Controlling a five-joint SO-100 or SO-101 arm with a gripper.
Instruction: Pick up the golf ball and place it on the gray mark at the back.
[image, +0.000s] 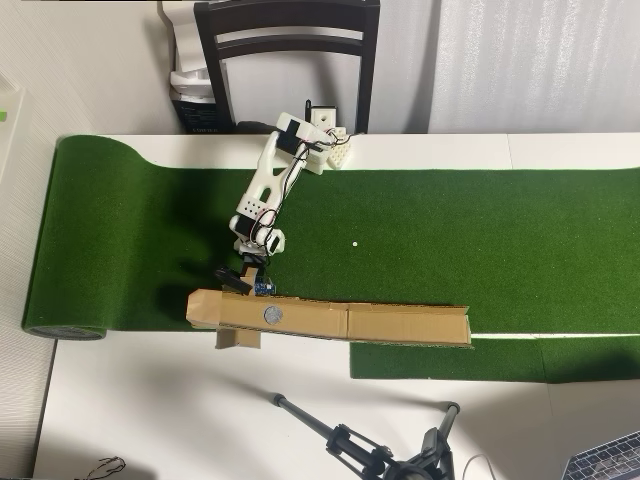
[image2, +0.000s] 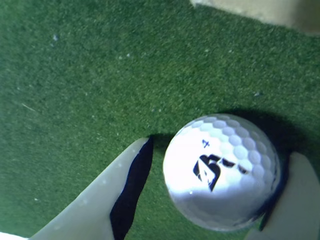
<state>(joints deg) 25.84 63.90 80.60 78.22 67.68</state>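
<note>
In the wrist view the golf ball (image2: 220, 170), white and dimpled with a dark printed logo, lies on green turf between the fingers of my gripper (image2: 222, 150). The right finger (image2: 297, 200) is against the ball. The left finger (image2: 120, 195) stands a narrow gap away from it, so the jaws are open around the ball. In the overhead view the gripper (image: 245, 280) is low over the turf just behind the cardboard strip (image: 400, 322), and the ball is hidden under it. The gray mark (image: 272, 314) lies on the strip, just in front of the gripper.
The green turf mat (image: 450, 220) runs across the white table, with a tiny white dot (image: 354, 243) on it. A dark chair (image: 290, 60) stands behind the arm's base. A tripod (image: 370, 450) lies at the front edge.
</note>
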